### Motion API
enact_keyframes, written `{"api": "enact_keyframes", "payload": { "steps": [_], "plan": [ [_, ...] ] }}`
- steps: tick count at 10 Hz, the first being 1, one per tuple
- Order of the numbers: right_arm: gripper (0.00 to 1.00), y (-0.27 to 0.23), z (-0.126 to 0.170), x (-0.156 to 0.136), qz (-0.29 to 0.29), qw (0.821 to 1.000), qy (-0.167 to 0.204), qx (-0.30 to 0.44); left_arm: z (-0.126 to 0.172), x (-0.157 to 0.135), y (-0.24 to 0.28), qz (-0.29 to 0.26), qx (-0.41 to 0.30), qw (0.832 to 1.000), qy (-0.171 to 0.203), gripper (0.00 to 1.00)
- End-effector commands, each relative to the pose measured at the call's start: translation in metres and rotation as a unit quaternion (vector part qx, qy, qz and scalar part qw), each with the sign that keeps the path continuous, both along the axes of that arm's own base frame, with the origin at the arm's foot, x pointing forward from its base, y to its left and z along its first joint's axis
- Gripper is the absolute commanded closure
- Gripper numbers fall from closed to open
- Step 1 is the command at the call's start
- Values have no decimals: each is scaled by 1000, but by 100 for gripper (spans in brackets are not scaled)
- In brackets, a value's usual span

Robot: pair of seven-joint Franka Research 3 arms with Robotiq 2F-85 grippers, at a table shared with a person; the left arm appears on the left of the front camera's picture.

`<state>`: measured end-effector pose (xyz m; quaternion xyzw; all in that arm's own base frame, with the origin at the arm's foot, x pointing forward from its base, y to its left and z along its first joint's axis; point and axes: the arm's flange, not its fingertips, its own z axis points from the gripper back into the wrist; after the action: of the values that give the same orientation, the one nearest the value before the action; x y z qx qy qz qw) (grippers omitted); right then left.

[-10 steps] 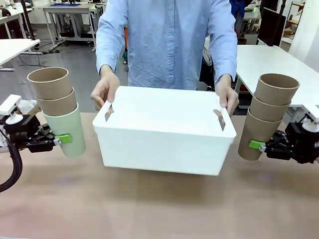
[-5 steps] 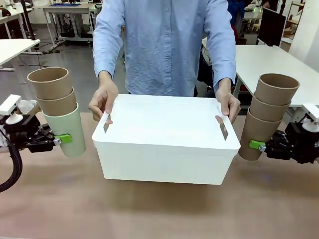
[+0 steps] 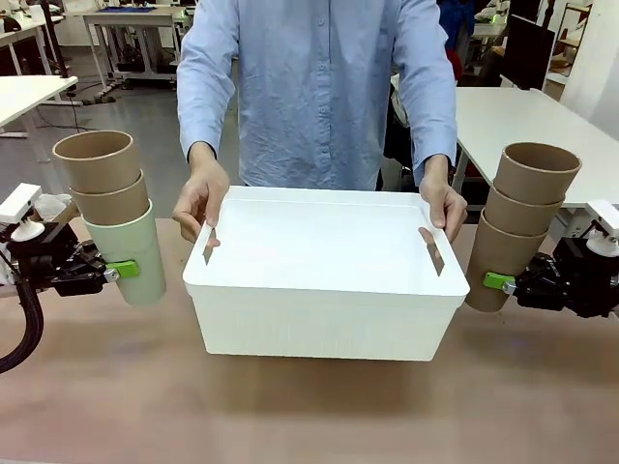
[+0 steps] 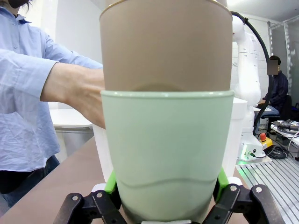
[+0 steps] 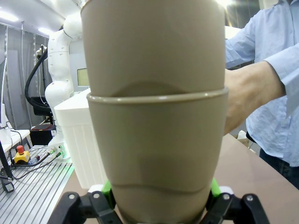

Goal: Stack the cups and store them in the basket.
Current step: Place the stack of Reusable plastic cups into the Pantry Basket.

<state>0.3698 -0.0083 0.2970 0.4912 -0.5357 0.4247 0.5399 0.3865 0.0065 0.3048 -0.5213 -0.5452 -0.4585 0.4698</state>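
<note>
While left gripper [image 3: 126,269] at far left clamps the mint cup [image 3: 132,253], two brown cups [image 3: 102,179] nested in it, basket [image 3: 324,319] sits frame centre, person's hands [image 3: 200,198] on both ends; far right, right gripper [image 3: 498,282] clamps three-cup brown stack [image 3: 522,217]

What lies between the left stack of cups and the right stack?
The white basket, seen in the front view, with the person's hands holding its short ends.
</note>
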Motion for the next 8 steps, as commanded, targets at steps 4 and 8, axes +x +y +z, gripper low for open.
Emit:
{"api": "enact_keyframes", "payload": {
  "steps": [4, 8],
  "plan": [
    [16, 0, 4, 1, 0, 1000, -6, -1, 3, 0, -1, 3, -7, 1000, -4, 13],
    [16, 0, 4, 1, 0, 1000, -6, -1, 3, 0, -1, 3, -7, 1000, -4, 13]
  ]
}}
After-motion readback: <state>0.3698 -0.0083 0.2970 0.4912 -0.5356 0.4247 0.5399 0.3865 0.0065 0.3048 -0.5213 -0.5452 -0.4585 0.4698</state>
